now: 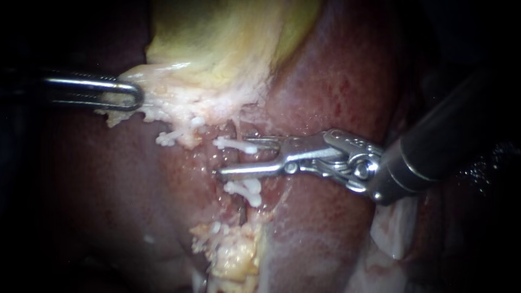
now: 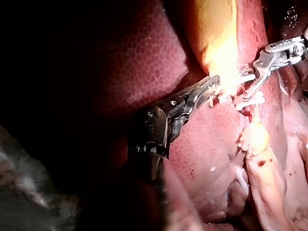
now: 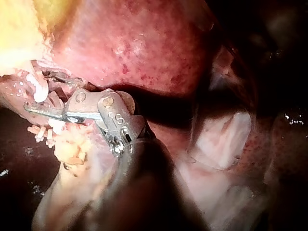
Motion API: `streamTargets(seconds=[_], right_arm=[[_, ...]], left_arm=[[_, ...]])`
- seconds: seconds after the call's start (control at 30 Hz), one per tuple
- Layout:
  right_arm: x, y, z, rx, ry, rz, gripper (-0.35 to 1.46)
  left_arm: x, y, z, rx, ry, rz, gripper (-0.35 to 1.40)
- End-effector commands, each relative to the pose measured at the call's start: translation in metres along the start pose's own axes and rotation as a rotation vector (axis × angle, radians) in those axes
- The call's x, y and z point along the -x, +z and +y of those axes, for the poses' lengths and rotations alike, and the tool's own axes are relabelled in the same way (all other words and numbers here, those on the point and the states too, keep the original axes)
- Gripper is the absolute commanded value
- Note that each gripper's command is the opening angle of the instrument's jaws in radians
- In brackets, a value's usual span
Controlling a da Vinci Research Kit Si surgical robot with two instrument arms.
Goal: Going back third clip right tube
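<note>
Jaws of our right instrument (image 1: 237, 158) stand open, a clear gap between them, reaching from the right across the liver (image 1: 336, 81) to the right tube (image 1: 240, 209). White against the red tissue, the upper clip (image 1: 234, 144) lies at the upper jaw's tip and the lower clip (image 1: 245, 189) just below the lower jaw. We cannot tell whether either jaw touches the tube between the two. The left clip (image 1: 167, 139) sits apart, under the gallbladder (image 1: 217, 43). Our left instrument (image 1: 127, 96) enters from the left, its jaws closed on the gallbladder's pale, ragged edge. Yellow fat (image 1: 233, 258) lies below the clips.
</note>
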Motion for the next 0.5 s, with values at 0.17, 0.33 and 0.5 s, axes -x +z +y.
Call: streamTargets(seconds=[0.17,0.33,0.5], right_arm=[[-0.0006,-0.0023,-0.0008,-0.013,-0.123,-0.002,0.5],[-0.0026,-0.0054,-0.0021,-0.024,-0.241,-0.029,0.5],[-0.0046,-0.0083,-0.004,-0.025,-0.361,-0.124,0.5]], left_arm=[[0.0,-0.0001,0.0,0.001,0.0,0.0,-0.35],[0.0,-0.0002,0.0001,0.001,0.0,0.0,-0.35],[0.0,-0.0002,0.0001,0.001,0.0,0.0,-0.35]])
